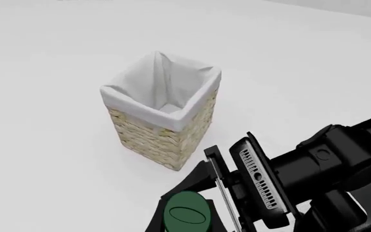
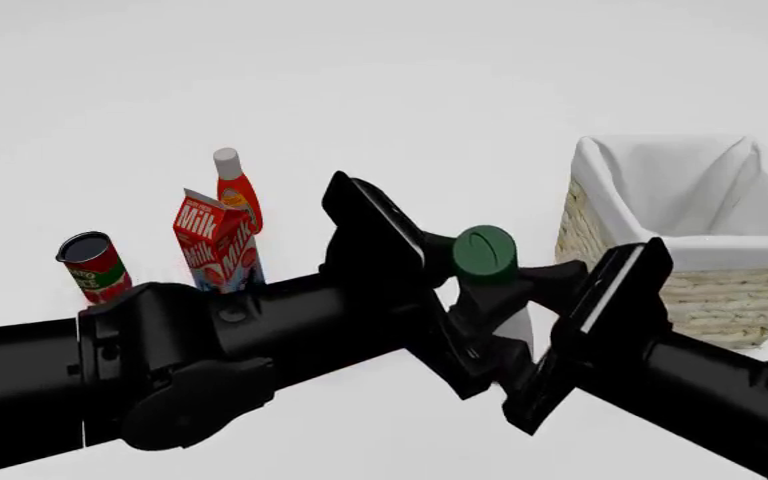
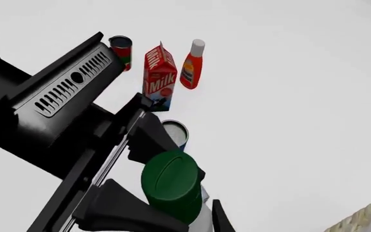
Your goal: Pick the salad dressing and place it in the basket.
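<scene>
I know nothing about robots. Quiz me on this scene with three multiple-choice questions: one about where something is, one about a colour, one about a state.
1. In the front view, where does the basket stand relative to the milk carton?
A. left of it
B. right of it
C. on top of it

2. What colour is the salad dressing cap?
A. dark green
B. white
C. blue

3. What is inside the basket?
A. the red-orange bottle
B. a can
C. only its white lining

Answers: 1 B, the basket sits at the right edge, the carton at the left. 2 A, the cap between both grippers is green. 3 C, the left wrist view shows bare cloth.
</scene>
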